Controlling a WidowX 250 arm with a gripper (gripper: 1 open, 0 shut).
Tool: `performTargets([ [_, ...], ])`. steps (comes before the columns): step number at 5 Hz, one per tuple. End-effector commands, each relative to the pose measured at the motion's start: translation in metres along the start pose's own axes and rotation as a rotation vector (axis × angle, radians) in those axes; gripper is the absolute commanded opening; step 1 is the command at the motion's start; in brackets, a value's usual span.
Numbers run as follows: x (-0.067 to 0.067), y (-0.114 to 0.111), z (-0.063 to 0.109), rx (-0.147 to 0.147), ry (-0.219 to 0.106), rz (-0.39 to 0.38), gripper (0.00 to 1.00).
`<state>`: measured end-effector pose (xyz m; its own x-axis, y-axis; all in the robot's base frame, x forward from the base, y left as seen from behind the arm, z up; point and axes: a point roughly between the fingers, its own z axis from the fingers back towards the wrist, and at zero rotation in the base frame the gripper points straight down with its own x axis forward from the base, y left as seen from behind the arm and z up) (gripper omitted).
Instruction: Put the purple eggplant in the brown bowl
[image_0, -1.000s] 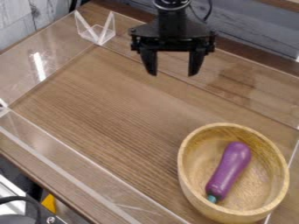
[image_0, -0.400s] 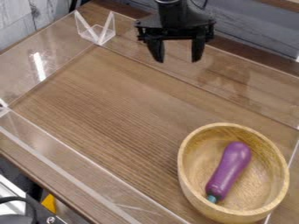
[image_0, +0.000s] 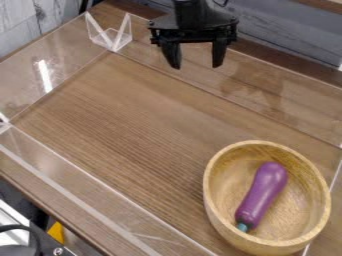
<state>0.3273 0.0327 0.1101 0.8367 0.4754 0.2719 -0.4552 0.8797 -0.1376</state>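
a lab: clear acrylic walls (image_0: 54, 75) fence the tabletop (image_0: 134, 130).

The arm (image_0: 195, 10) above the claw (image_0: 194, 56) is cut off at 12 o'clock. The surface (image_0: 134, 130) runs past the frame's edges. The eggplant's (image_0: 261, 195) stem is visible as a small teal nub.

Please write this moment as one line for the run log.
purple eggplant: lying inside brown bowl | gripper: open, empty, at far edge of table, away from bowl | task state: eggplant in bowl
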Motion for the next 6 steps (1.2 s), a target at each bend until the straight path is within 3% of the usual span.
performTargets([
  [1,0.013,0.000,0.013,-0.007,-0.064,0.042,1.00],
  [2,0.016,0.000,0.008,0.006,-0.066,0.072,1.00],
  [4,0.001,-0.002,0.006,0.053,-0.076,0.183,1.00],
  [6,-0.008,-0.036,0.016,0.049,-0.083,0.152,1.00],
])
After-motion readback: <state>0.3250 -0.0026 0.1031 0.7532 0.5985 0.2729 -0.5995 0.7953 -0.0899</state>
